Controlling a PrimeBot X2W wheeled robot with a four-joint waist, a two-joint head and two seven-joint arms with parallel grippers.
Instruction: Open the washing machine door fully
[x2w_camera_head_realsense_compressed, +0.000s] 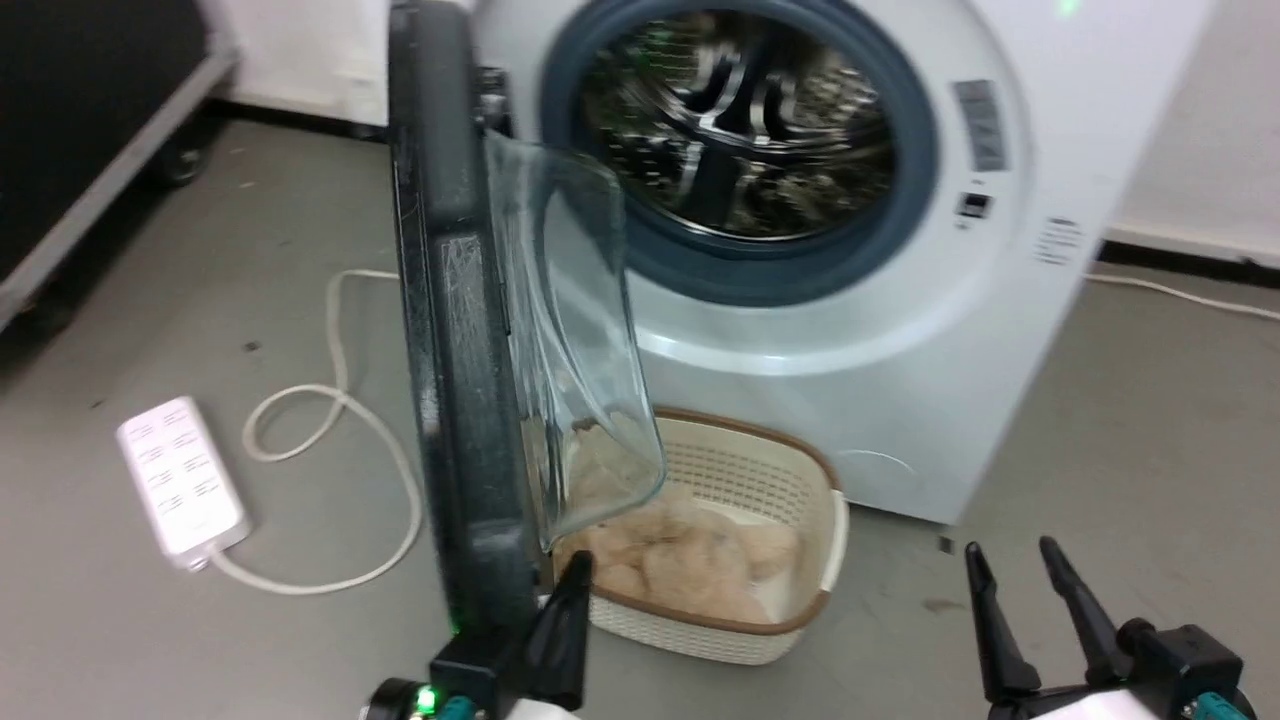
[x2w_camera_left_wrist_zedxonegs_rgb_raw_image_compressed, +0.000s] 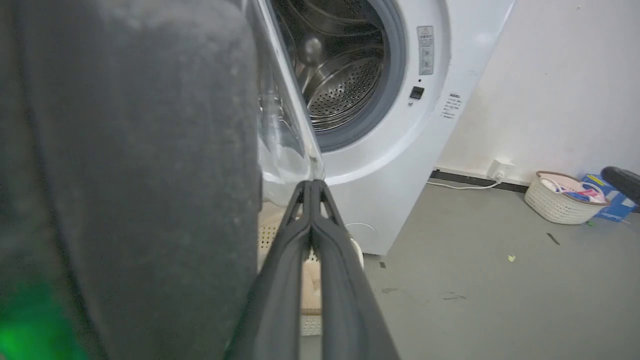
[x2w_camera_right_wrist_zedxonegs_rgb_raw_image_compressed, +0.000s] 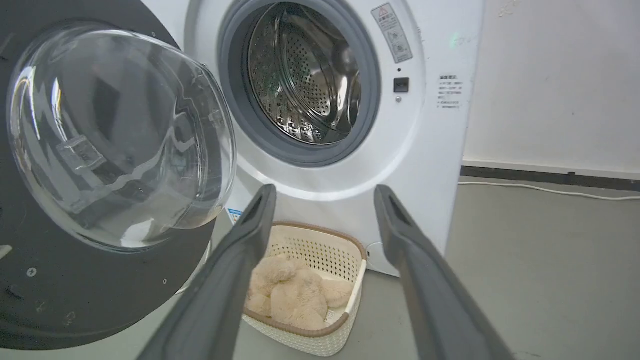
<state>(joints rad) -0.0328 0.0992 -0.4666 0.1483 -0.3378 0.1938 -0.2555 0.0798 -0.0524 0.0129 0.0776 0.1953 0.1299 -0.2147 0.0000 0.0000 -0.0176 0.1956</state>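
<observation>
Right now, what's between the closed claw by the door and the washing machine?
A cream basket holding beige fluffy stuff sits on the floor, past the left gripper and before the washing machine, in the head view.

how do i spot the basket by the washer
Start at the white washing machine. On the floor before it, beside the open black door, sits a cream lattice basket. Only it holds fluffy beige stuff; the wall basket holds colourful items.
</observation>
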